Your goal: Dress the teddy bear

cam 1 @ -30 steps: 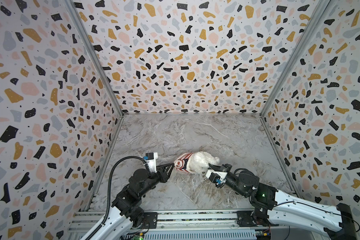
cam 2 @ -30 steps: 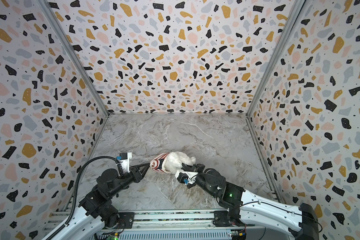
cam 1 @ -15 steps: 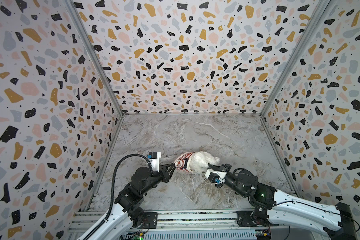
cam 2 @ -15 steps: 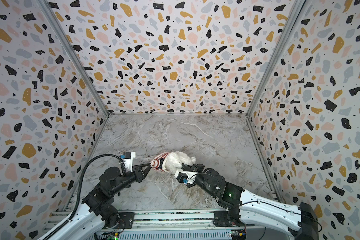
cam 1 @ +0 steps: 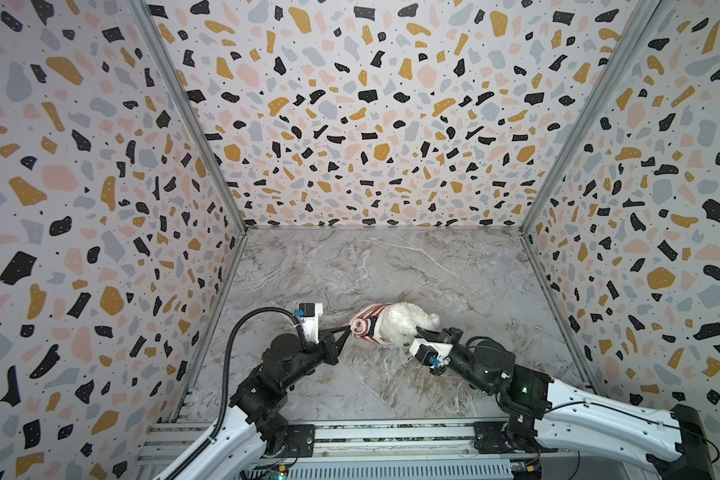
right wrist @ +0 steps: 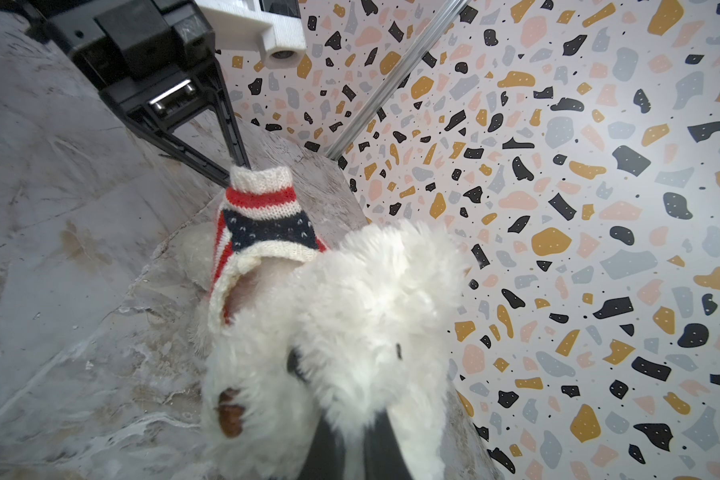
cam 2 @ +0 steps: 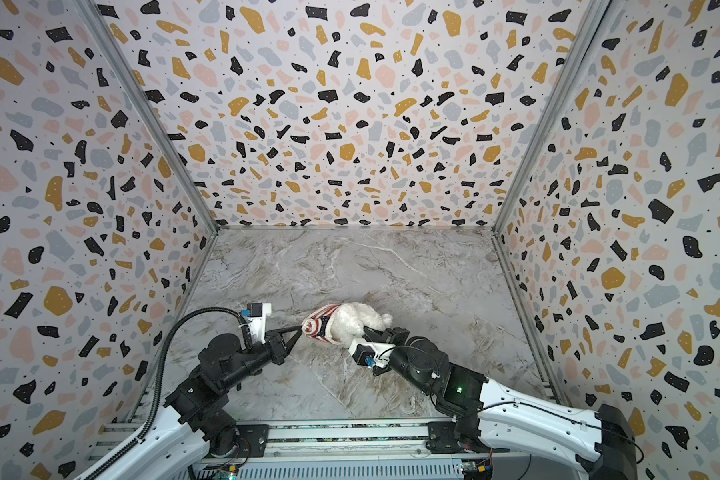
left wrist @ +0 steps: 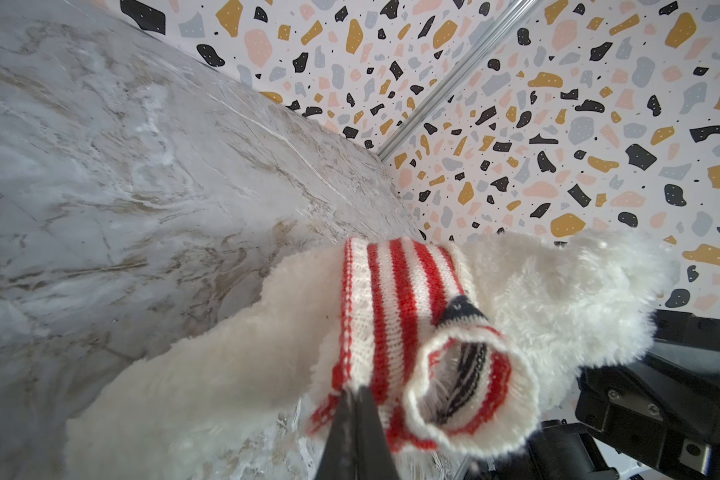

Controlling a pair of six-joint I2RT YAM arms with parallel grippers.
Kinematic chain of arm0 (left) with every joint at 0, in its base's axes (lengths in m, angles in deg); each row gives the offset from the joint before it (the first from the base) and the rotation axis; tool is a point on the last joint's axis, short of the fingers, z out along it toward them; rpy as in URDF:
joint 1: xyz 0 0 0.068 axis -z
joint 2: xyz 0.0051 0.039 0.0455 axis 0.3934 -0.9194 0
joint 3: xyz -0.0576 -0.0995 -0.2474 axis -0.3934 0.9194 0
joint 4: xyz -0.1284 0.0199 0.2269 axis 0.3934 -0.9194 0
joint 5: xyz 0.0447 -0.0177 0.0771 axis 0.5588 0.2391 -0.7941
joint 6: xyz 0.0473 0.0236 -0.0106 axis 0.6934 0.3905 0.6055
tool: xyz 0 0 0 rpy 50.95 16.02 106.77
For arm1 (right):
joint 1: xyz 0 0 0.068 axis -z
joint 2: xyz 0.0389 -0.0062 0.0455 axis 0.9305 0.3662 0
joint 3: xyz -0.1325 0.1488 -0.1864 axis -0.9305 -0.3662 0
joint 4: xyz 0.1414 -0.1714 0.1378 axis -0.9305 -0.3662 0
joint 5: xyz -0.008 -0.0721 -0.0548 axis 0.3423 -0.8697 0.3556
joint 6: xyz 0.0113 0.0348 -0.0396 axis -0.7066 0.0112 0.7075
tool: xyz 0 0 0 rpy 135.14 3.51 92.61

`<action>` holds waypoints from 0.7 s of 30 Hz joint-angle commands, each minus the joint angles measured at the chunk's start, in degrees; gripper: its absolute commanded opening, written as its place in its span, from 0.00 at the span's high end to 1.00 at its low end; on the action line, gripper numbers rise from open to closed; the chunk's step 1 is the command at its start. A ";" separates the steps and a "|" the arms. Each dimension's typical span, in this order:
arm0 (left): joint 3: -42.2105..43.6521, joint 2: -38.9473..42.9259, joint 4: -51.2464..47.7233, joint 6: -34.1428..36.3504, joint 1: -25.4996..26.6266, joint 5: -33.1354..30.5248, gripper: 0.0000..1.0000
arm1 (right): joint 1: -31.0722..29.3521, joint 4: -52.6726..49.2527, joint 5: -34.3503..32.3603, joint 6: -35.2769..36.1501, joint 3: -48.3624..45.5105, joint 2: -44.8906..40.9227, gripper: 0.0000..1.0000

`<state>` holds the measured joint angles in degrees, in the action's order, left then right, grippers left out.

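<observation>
We find the teddy bear (cam 1: 404, 326) lying left-to-right, head rightward: left gripper (cam 1: 347, 328) pinched shut on the striped knit top (cam 1: 364, 323), right gripper (cam 1: 420, 331) clamped in head fur.

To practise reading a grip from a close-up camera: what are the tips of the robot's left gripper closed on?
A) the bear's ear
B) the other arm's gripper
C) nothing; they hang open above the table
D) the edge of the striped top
D: in the left wrist view the left gripper pinches the red-and-white edge of the striped top worn by the teddy bear.
</observation>
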<state>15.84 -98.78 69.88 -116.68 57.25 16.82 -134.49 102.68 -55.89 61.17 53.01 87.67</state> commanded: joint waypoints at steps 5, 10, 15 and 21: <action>0.77 0.75 -5.09 -2.70 -0.29 -10.27 1.00 | -0.16 1.34 -0.71 -1.81 2.56 -1.09 1.00; 2.95 -0.48 -5.15 -5.56 -0.29 -12.57 1.00 | -0.17 1.18 -0.49 -2.76 2.90 -1.45 1.00; 5.76 -0.35 -4.85 -9.01 -0.33 -14.93 1.00 | -0.20 1.45 -0.84 -4.22 3.08 -2.23 1.00; 8.13 -0.27 -3.01 -10.18 -0.33 -15.00 1.00 | -0.13 1.23 -1.99 -6.41 3.82 -1.67 1.00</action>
<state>22.44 -99.24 66.29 -125.51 57.25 4.41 -134.56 102.38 -55.96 57.21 53.04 86.95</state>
